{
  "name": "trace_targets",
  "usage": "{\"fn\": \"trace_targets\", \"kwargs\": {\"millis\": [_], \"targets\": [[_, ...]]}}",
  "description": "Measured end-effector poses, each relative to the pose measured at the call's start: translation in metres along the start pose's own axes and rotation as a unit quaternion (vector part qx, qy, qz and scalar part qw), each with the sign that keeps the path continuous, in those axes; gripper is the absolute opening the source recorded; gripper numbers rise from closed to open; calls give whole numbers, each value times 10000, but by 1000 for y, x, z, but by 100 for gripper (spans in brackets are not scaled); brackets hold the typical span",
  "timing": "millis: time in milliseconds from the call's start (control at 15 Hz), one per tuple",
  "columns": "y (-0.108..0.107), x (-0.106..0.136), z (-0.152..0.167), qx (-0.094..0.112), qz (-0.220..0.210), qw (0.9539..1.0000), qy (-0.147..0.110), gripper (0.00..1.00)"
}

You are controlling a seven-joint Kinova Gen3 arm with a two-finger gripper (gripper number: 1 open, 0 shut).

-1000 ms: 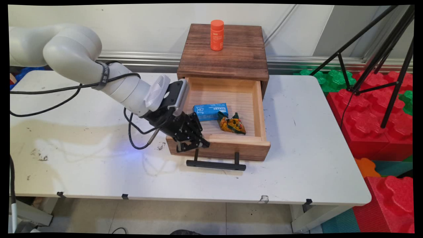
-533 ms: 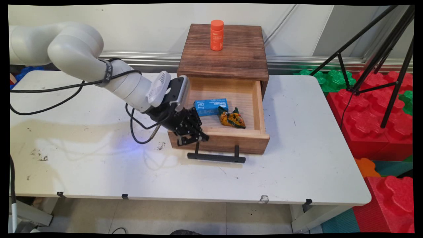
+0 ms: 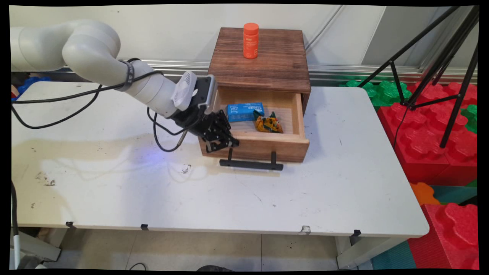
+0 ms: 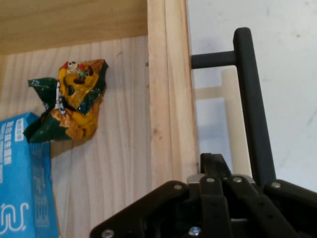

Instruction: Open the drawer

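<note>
The bench [image 3: 344,198] is white, with rounded corners and many small dark marks and scuffs on its top. A few black clips [image 3: 144,227] sit along its near edge. Behind it stands a plain white wall [image 3: 153,34], and a metal rail [image 3: 172,67] runs along the wall's foot. To the right, a black tripod [image 3: 450,76] stands with its legs spread over big foam blocks: red [image 3: 428,130], green [image 3: 382,91] and one orange [image 3: 424,193]. Some blue blocks [image 3: 28,82] show at the far left. Under the bench the floor [image 3: 191,252] is of pale tiles, and a grey bench leg [image 3: 355,256] reaches down on the right.
</note>
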Motion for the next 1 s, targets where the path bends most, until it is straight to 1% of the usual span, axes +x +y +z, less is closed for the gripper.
{"fn": "trace_targets", "kwargs": {"millis": [600, 1000], "targets": [[-34, -7, -1, 399, -40, 9992, -27, 0], [-60, -8, 3, 617, -23, 9981, -15, 0]]}}
